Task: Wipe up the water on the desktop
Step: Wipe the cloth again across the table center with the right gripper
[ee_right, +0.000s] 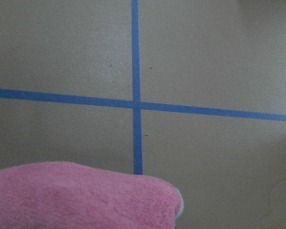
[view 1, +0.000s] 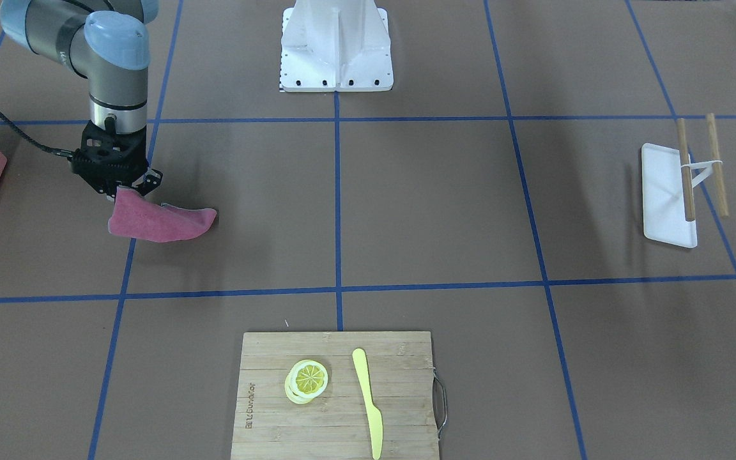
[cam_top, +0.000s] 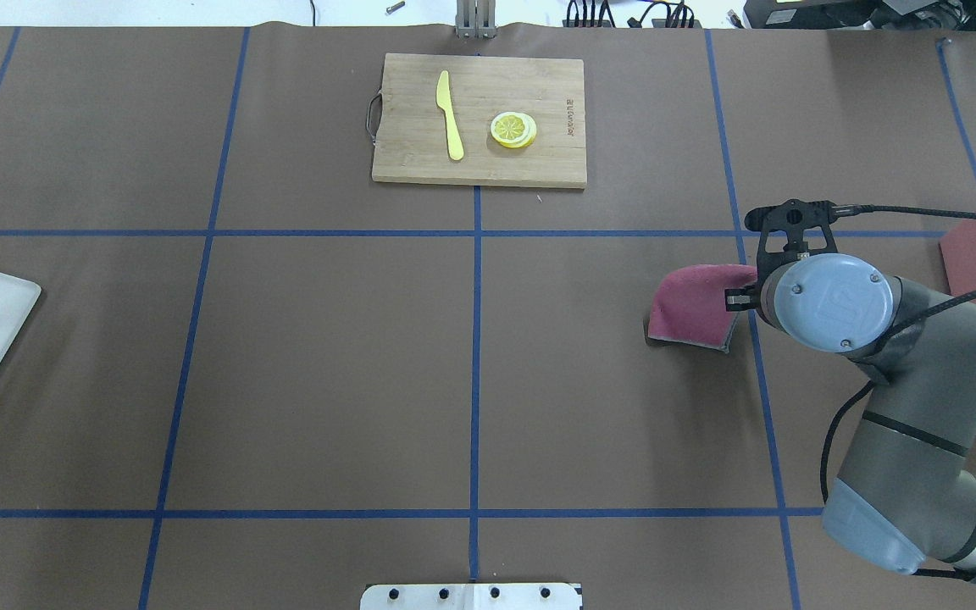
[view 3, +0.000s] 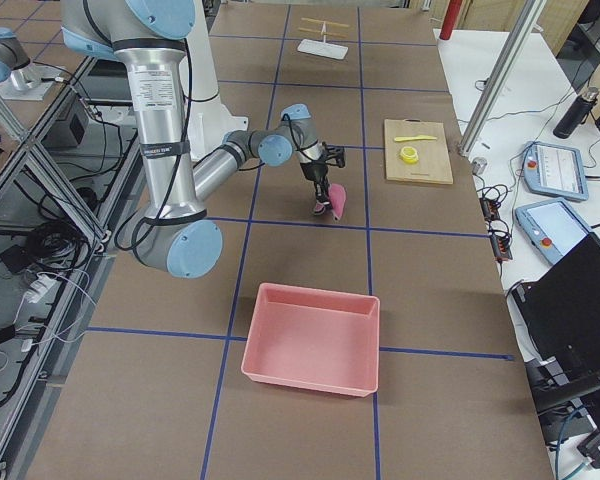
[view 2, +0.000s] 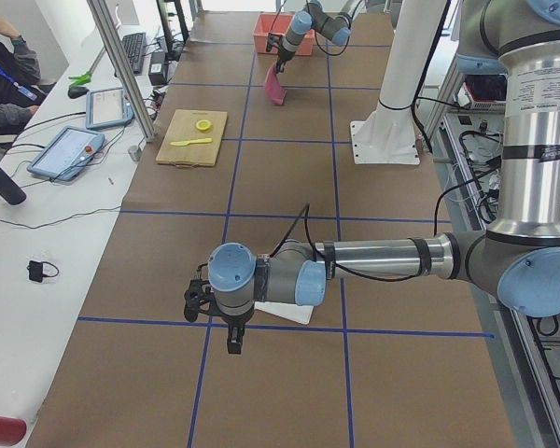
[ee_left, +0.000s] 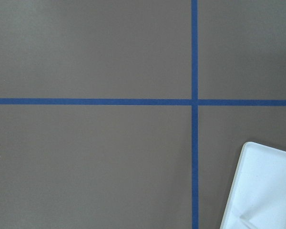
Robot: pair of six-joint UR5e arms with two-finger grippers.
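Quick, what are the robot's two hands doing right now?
Right gripper: shut on the pink cloth.
Left gripper: empty, above the table; cannot tell if open or shut, it shows only in the side view.

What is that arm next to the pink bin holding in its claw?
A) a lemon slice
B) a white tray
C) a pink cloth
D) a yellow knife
C: the right gripper is shut on one end of the pink cloth, which hangs from it, while the yellow knife and lemon slices lie on the cutting board and the white tray sits far across the table.
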